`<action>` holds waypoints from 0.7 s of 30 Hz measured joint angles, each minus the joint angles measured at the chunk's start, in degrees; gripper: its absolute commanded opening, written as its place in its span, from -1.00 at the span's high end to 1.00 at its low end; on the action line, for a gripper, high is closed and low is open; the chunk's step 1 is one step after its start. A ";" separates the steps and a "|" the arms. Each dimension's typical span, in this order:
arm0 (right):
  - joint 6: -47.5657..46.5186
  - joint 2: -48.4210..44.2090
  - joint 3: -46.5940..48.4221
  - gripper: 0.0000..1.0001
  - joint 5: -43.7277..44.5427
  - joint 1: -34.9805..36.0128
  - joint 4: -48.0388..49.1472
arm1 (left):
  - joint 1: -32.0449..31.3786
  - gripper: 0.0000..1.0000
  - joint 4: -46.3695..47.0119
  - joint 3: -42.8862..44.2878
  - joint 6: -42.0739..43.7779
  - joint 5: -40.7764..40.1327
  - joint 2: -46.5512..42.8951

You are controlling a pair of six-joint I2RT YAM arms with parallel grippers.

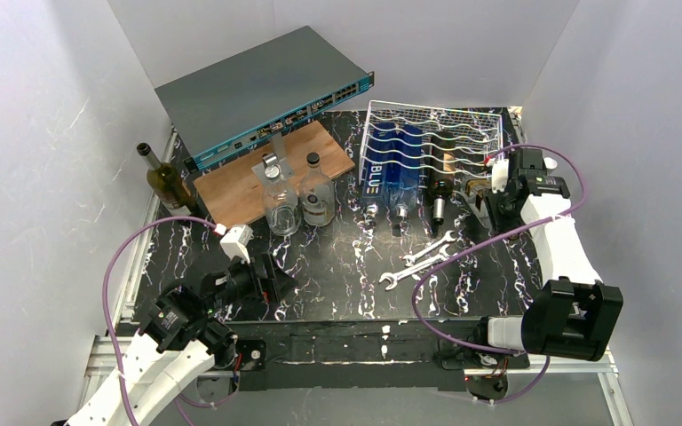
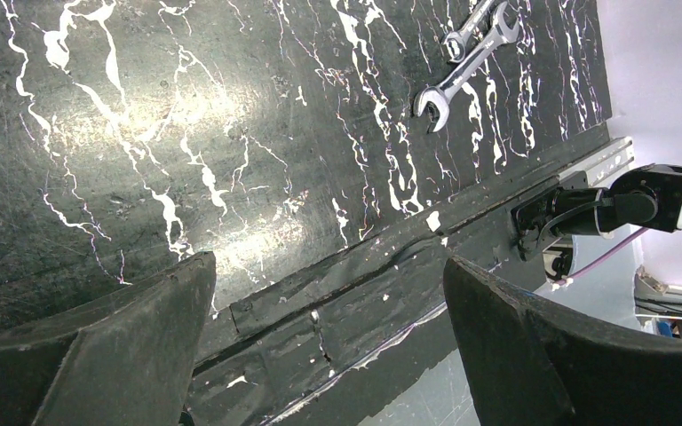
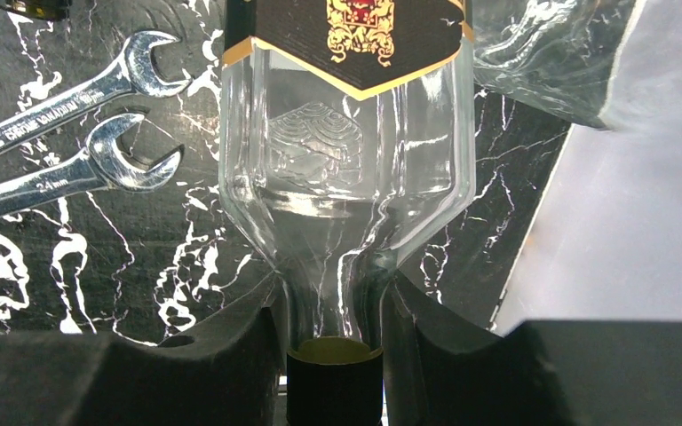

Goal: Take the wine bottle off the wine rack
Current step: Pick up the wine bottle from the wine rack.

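Wine rack [image 1: 435, 133]: one. Lying: four, namely two blue bottles [image 1: 406, 164], one dark bottle [image 1: 438, 191], and one clear labelled bottle [image 3: 346, 204] between the fingers of the right end effector [image 3: 333, 311]. Upright: one green bottle [image 1: 167, 182], two clear upright bottles [image 1: 281, 209]. Spanners [image 3: 62, 180]: two. Network switch [image 1: 249, 89]: one. Wooden board [image 1: 240, 182]: one.

We see the table [image 2: 142, 133] as a glossy black slab veined in white like marble, faintly scuffed where the light catches it. The wrenches [image 3: 71, 173] are bright polished metal. The wine bottle [image 3: 346, 177] is clear, smooth glass with an embossed motif, and its label [image 3: 355, 35] is matt black edged in shiny gold. The fingers [image 3: 186, 364] of the right gripper [image 3: 333, 306] look matt black, plastic or rubber. The wine rack [image 1: 462, 120] is white coated wire, and the board [image 1: 249, 177] is bare matt wood.
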 measured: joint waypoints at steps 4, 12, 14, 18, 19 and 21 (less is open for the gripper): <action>-2.10 0.00 2.16 0.97 0.33 0.00 -2.78 | 0.00 -0.99 0.02 0.00 0.00 0.02 -0.02; -5.16 0.00 6.34 0.97 0.02 0.04 -6.64 | 0.00 -0.99 0.42 -0.04 -0.02 0.44 -0.02; -5.31 0.00 6.78 0.97 -0.07 0.04 -6.80 | 0.00 -0.99 0.42 -0.07 0.00 0.55 -0.02; -5.99 -0.31 6.78 0.97 -0.15 0.04 -7.19 | 0.00 -0.99 0.42 -0.09 -0.02 0.61 -0.02; -6.25 -0.42 6.78 0.97 -0.13 0.04 -7.23 | 0.00 -0.99 0.42 -0.09 -0.02 0.61 -0.02; -6.58 -0.72 6.78 0.97 -0.11 0.04 -7.48 | 0.00 -0.99 0.42 -0.09 0.00 0.61 -0.02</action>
